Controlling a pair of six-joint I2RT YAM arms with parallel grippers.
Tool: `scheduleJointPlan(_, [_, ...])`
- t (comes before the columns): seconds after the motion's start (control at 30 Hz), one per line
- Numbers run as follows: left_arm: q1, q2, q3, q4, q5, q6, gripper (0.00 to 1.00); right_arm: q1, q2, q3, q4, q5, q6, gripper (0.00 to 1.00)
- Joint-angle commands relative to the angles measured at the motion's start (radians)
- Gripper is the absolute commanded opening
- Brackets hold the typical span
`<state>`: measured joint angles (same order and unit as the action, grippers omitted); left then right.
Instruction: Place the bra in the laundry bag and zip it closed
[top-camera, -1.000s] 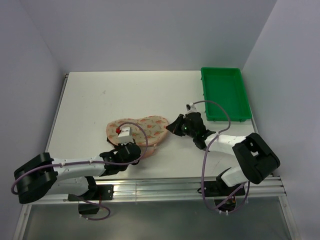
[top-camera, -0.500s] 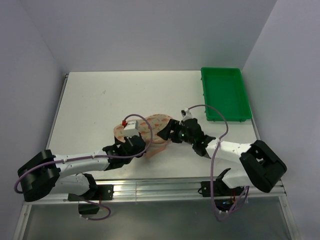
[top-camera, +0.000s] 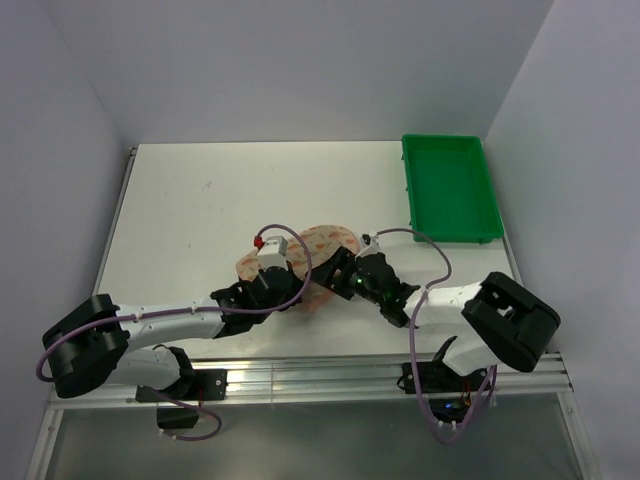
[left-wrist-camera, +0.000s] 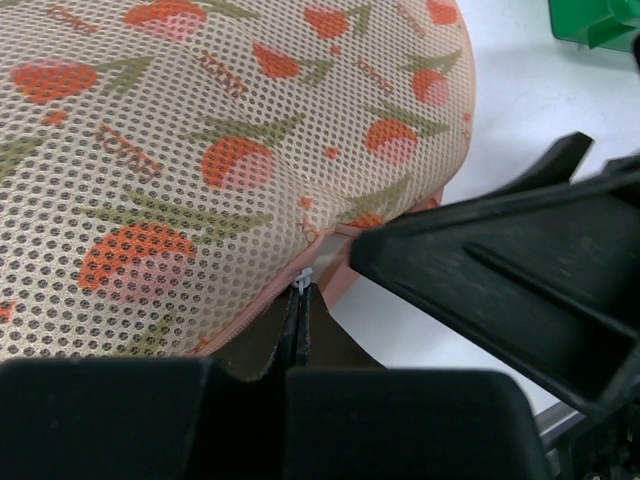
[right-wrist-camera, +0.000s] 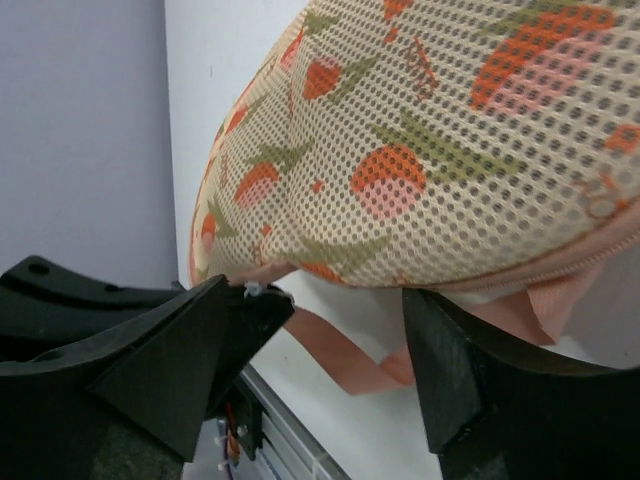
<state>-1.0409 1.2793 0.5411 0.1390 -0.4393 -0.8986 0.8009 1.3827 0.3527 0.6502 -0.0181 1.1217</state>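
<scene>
The laundry bag (top-camera: 318, 250), peach mesh with red-orange prints, lies bunched at the table's middle front. It fills the left wrist view (left-wrist-camera: 230, 150) and the top of the right wrist view (right-wrist-camera: 430, 140). My left gripper (top-camera: 290, 288) is shut on the bag's small white zip pull (left-wrist-camera: 302, 279) at the pink zip trim. My right gripper (top-camera: 336, 272) is open, its fingers (right-wrist-camera: 470, 380) straddling the bag's lower edge and a loose pink strap (right-wrist-camera: 340, 355), right beside the left gripper. The bra is hidden.
A green tray (top-camera: 450, 190) stands at the back right, well away from both arms. The table's front rail (top-camera: 330, 372) runs in front of the grippers. White table (top-camera: 200, 200) lies to the left and behind the bag.
My right gripper has opened and moved left from beside the bag to its edge. My left gripper has travelled right with the zip pull, and the bag has bunched up towards the right.
</scene>
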Motion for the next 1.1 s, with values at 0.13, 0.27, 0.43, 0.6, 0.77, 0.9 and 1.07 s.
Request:
scheduleJointPlan(0.13, [0.002, -0.023, -0.029, 0.054, 0.008, 0.033, 0.0, -0.005, 0.098, 0.072, 0.117, 0.036, 0.076, 0.47])
scheduleJointPlan(0.27, [0.002, -0.032, -0.053, 0.03, -0.003, 0.035, 0.0, -0.015, 0.076, 0.048, 0.124, 0.084, 0.056, 0.16])
scheduleJointPlan(0.43, [0.002, -0.063, -0.069, -0.029, -0.045, 0.041, 0.0, -0.057, 0.067, 0.008, 0.115, 0.092, 0.043, 0.07])
scheduleJointPlan(0.6, [0.002, -0.086, -0.021, -0.055, -0.061, 0.088, 0.3, -0.057, 0.096, 0.054, 0.077, 0.026, -0.011, 0.16])
scheduleJointPlan(0.77, [0.002, -0.156, 0.057, -0.131, -0.076, 0.153, 0.77, -0.055, 0.055, 0.071, 0.013, -0.026, -0.1, 0.57])
scheduleJointPlan(0.9, [0.004, -0.305, 0.106, -0.229, -0.139, 0.182, 0.8, -0.049, -0.046, 0.12, -0.205, -0.04, -0.233, 0.69])
scheduleJointPlan(1.07, [0.034, -0.461, 0.149, -0.381, -0.231, 0.193, 0.77, 0.004, -0.059, 0.274, -0.488, -0.08, -0.466, 0.59])
